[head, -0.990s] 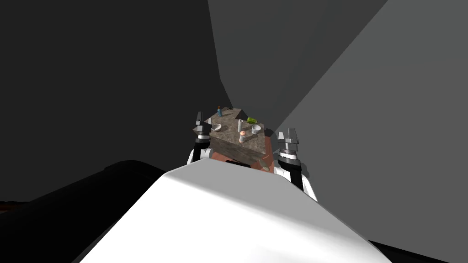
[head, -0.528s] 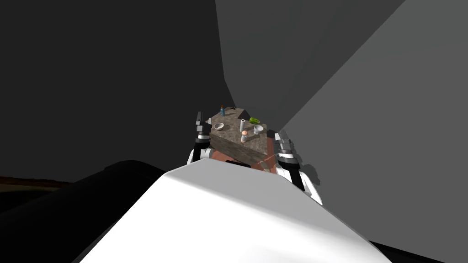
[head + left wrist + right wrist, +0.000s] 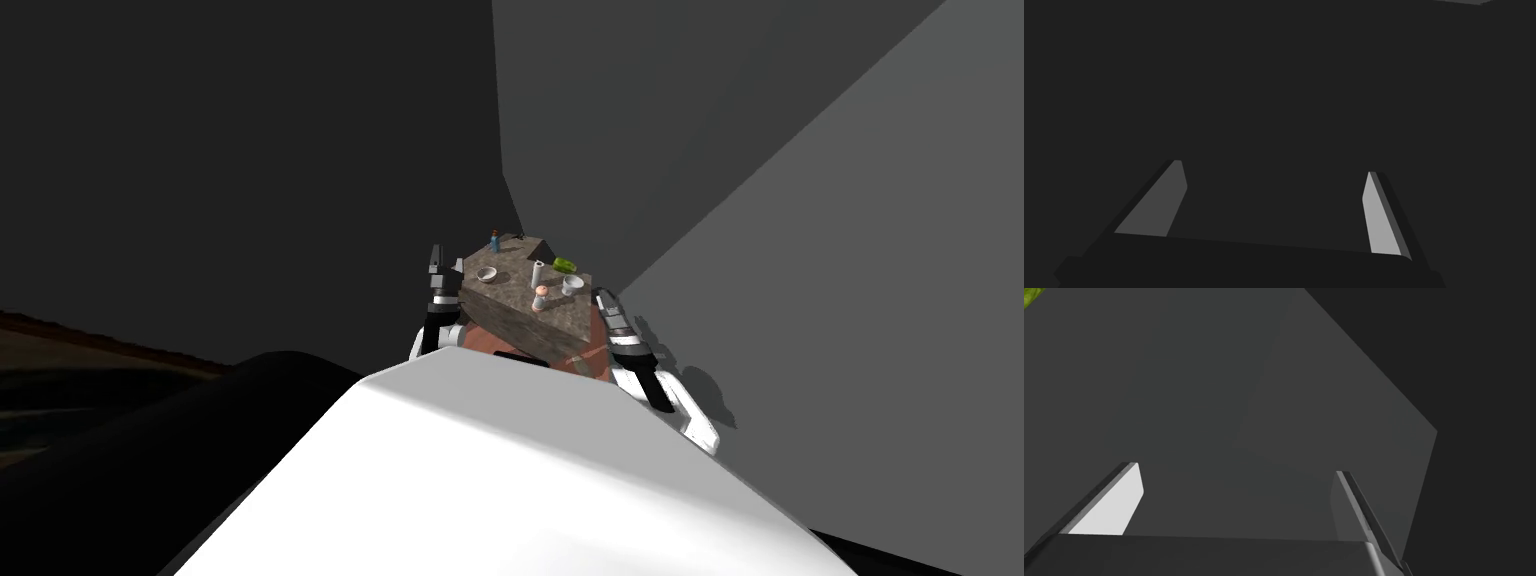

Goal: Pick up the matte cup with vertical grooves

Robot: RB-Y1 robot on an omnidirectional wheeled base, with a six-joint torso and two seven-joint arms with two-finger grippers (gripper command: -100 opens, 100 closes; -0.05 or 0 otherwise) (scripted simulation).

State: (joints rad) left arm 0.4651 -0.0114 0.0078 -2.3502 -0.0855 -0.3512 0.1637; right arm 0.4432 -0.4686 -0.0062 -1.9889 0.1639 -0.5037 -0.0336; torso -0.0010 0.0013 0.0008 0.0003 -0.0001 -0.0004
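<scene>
Both grippers open, nothing held. Left gripper point(image 3: 436, 262) stands upright just beside the left edge of the table point(image 3: 520, 310). In its wrist view the two fingers point(image 3: 1174, 200) are spread wide with an empty gap, facing a flat dark surface.

Right gripper point(image 3: 602, 298) sits at the table's right near corner, angled toward the tabletop. Its fingers point(image 3: 1119, 503) are also spread wide with nothing between them, and a green sliver point(image 3: 1029, 295) shows at the frame corner.

Seven items on the stone-look top. Cup point(image 3: 572, 284) is white and upright, near the right edge, close to the right gripper but apart from it; grooves too small to tell. Around it:
- tall white cylinder point(image 3: 538, 272) just left of it
- green object point(image 3: 565, 264) behind it
- pinkish jar point(image 3: 541, 297) in front
- bowl point(image 3: 487, 274) toward the left side
- blue bottle point(image 3: 494, 240) and dark pyramid shape point(image 3: 541, 249) at the far end
</scene>
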